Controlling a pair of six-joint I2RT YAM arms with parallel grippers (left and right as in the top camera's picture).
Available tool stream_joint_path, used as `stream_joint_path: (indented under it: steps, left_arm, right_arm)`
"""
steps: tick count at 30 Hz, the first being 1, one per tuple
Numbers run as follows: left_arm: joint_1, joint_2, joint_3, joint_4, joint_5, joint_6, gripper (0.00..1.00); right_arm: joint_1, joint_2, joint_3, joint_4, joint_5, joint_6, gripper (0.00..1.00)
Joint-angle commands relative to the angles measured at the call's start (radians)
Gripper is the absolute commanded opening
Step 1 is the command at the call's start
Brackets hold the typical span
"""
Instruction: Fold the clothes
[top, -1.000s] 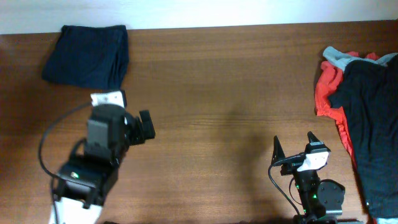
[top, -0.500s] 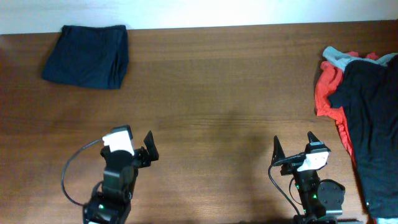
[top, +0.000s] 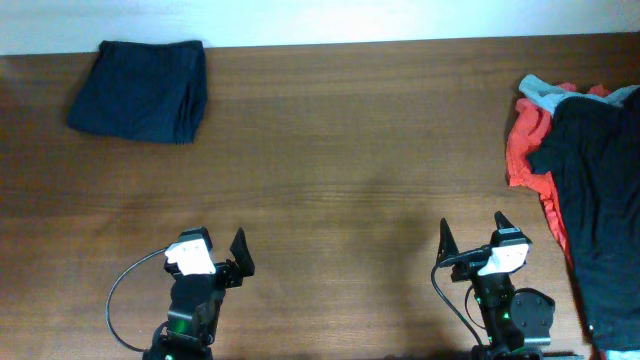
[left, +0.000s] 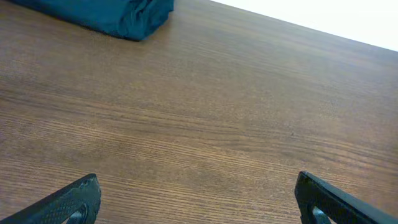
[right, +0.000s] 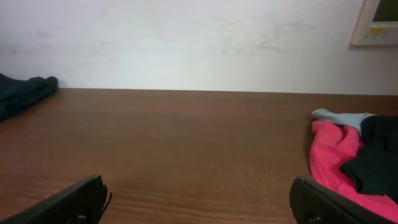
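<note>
The folded dark navy shorts (top: 140, 90) lie at the table's far left corner; they also show in the left wrist view (left: 106, 15) and the right wrist view (right: 22, 92). A heap of clothes lies at the right edge: a black garment (top: 600, 190) over an orange-red one (top: 525, 150) and a grey one (top: 545, 90); the right wrist view shows the orange-red one (right: 339, 162). My left gripper (top: 212, 250) is open and empty near the front edge. My right gripper (top: 472, 233) is open and empty at the front right.
The brown wooden table (top: 350, 150) spans the view, with a white wall (right: 186, 37) behind its far edge. A black cable (top: 125, 285) loops beside the left arm. A beige wall panel (right: 378, 22) hangs at the far right.
My left arm has lowered near the front edge of the table. The right arm and all clothes have not moved.
</note>
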Motion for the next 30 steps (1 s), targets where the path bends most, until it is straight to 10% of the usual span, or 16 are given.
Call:
stream_joint_path:
  steps: [1,30]
  left_arm:
    - [0.012,-0.063,-0.008,-0.028,-0.04,0.013,0.99]
    - [0.14,-0.549,-0.008,-0.209,0.088,0.274,0.99]
  right_arm:
    - [0.005,-0.01,-0.005,-0.007,0.006,-0.005,0.99]
    - [0.005,-0.01,-0.005,-0.007,0.006,-0.005,0.99]
